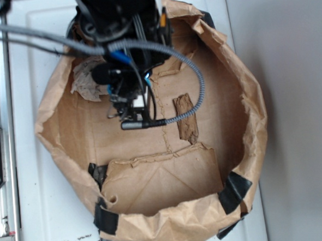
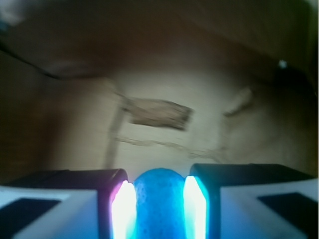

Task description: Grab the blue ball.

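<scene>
The pincer (image 2: 159, 209) is sitting nearly closed around the blue ball (image 2: 159, 206), which in the wrist view is filling the narrow gap between the two glowing pads (image 2: 123, 209) at the six o'clock edge, its sides touching or almost touching both. Seen from outside, the arm is hanging over the ten o'clock part of the brown paper bag (image 1: 245, 164) that is lying open on the white desk (image 1: 35, 30); the ball itself is hidden there under the pincer (image 1: 128, 109). A crumpled paper wad (image 1: 85, 81) is lying just beside the arm at nine o'clock, and a brown wood chunk (image 1: 186, 118) is resting apart toward three o'clock. The ball is looking matte and slightly fuzzy, so it is probably light, a little soft and not slippery; being round, it is likely to squirt out if pinched off-centre. Gripping it across its widest middle, as the pads are doing now, seems the right hold. Whether the squeeze is already firm cannot be told.
</scene>
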Motion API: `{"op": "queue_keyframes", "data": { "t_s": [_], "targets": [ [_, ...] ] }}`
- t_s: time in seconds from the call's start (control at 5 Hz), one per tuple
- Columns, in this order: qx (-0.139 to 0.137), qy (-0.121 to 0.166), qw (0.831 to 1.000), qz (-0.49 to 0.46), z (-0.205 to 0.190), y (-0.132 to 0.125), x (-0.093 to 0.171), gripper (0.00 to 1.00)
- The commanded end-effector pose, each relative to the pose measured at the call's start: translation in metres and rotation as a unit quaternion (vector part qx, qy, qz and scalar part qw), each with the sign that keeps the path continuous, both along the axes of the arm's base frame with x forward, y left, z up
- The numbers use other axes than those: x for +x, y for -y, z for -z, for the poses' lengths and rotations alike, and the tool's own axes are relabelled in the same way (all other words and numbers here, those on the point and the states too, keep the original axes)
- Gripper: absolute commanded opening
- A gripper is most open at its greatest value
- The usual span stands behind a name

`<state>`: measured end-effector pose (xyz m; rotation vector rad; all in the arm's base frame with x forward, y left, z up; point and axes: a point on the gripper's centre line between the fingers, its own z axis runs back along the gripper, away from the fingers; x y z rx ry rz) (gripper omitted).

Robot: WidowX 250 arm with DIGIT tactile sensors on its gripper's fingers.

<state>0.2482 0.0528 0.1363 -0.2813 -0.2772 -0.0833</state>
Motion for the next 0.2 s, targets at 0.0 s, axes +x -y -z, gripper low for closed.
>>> {"op": "queue_keyframes", "data": {
  "t_s": [0.0],
  "targets": [
    [0.029, 0.027, 0.999, -0.014, -0.0418, -0.0012, 0.0053, 0.00]
  ]
}}
